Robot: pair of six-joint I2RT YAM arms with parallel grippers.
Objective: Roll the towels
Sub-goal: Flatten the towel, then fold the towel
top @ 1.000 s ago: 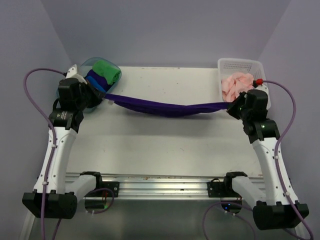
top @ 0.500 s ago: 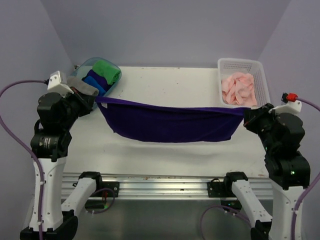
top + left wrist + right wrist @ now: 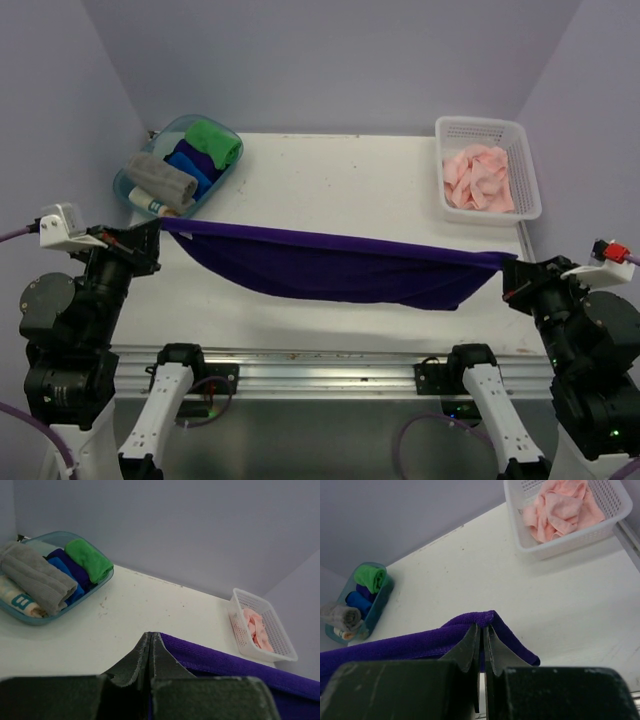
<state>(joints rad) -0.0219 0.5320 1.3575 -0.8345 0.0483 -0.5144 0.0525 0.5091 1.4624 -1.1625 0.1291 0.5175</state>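
Hanging between the two grippers over the near part of the table (image 3: 330,175), one purple towel (image 3: 340,272) stretches from side to side. Its top edge is pulled nearly straight and its middle sags in a shallow belly. The left gripper (image 3: 157,229) has its jaws pressed together on the towel's top left corner, and in the left wrist view the cloth runs off to the right from the pinched tips. The right gripper (image 3: 508,270) is clamped just as tight on the top right corner, where a small fold of purple stands up between its jaws. Whether the lowest part of the cloth touches the table I cannot tell.

Further back on the left sits one blue tub (image 3: 183,121) holding five rolled cloths: one grey roll (image 3: 160,180), one pale printed roll (image 3: 152,205), one blue roll (image 3: 76,591), one purple roll (image 3: 60,556) and one green roll (image 3: 215,143). At the far right stands one white basket (image 3: 480,122) with a crumpled heap of pink towels (image 3: 478,178); how many are in it I cannot count.
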